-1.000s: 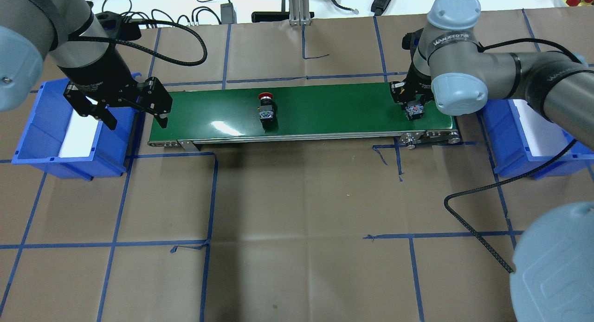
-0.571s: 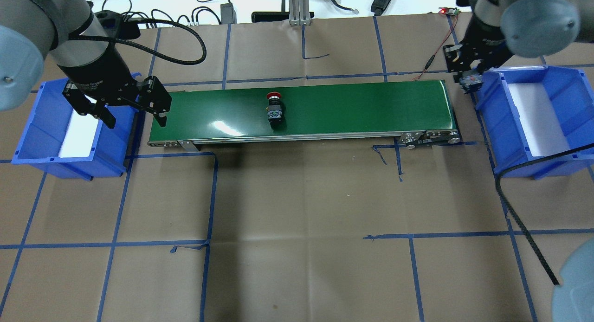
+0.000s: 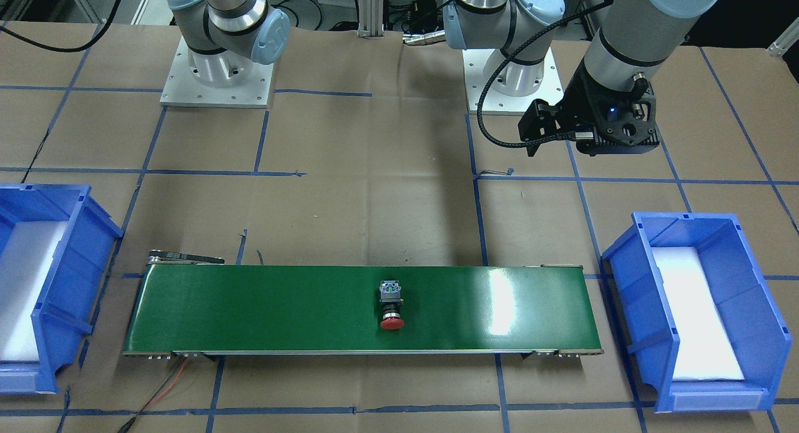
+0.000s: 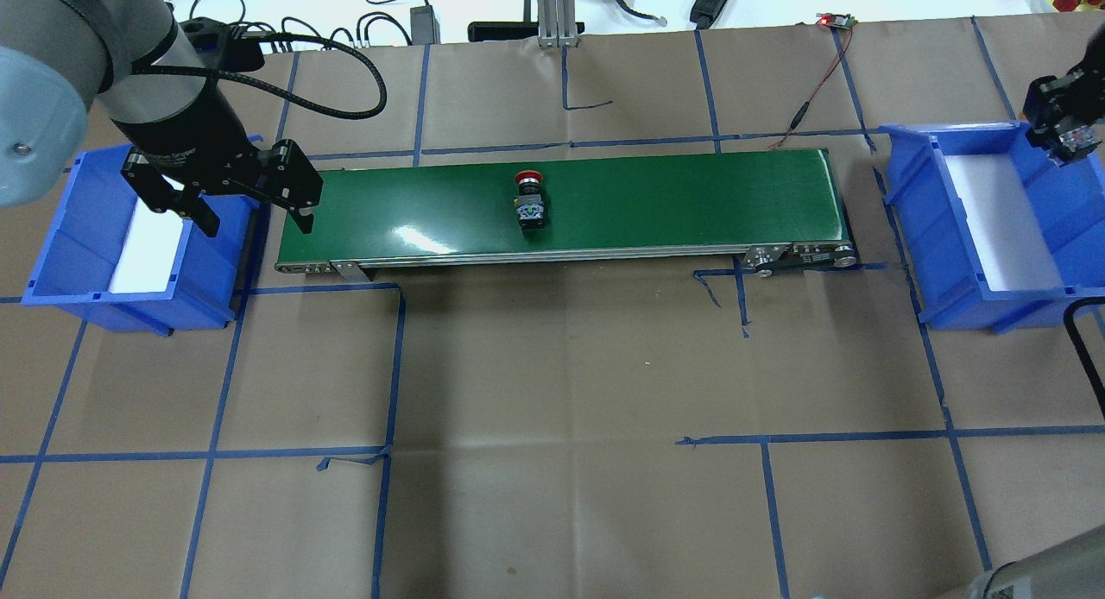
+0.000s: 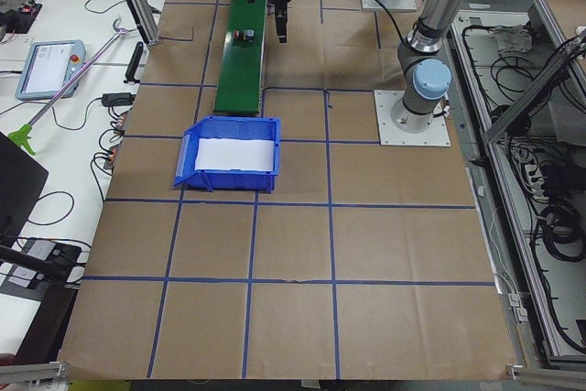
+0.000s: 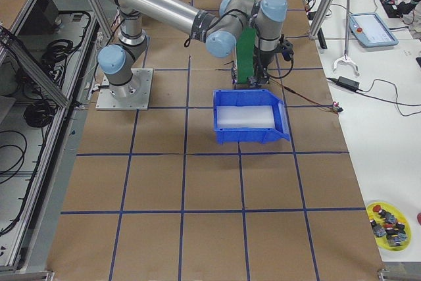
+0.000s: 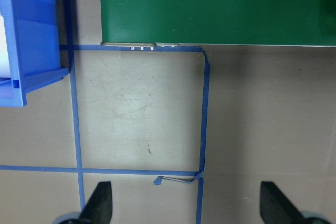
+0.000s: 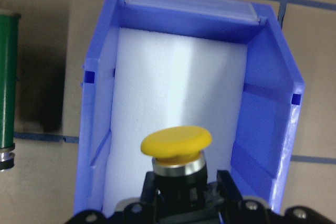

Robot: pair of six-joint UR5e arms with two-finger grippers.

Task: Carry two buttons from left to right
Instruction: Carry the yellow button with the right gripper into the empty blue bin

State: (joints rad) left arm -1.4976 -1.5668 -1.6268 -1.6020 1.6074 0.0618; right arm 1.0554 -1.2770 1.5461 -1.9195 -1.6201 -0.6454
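Observation:
The red button (image 4: 528,201) lies on its side near the middle of the green conveyor belt (image 4: 673,193), also seen as the red button (image 3: 391,308). The yellow button (image 8: 176,142) is held on its side in my right gripper (image 8: 186,188), which is shut on its black collar. It hangs over the white-lined right blue bin (image 8: 262,108); overhead, the right gripper (image 4: 1069,143) sits above that bin's far right wall. My left gripper (image 4: 255,222) hangs open and empty between the left blue bin (image 4: 60,236) and the belt's left end; the left gripper (image 7: 186,208) shows wide-spread fingertips over brown paper.
Both bins hold only white foam. A red wire (image 4: 807,107) runs by the belt's right end, and cables lie along the far table edge. Blue tape lines cross the brown paper. A yellow dish of spare parts (image 6: 388,222) sits at the far right corner.
My right gripper lifted the yellow button off the belt's right end and carried it rightward over the right bin. The red button drifted right along the belt. The left gripper stayed put.

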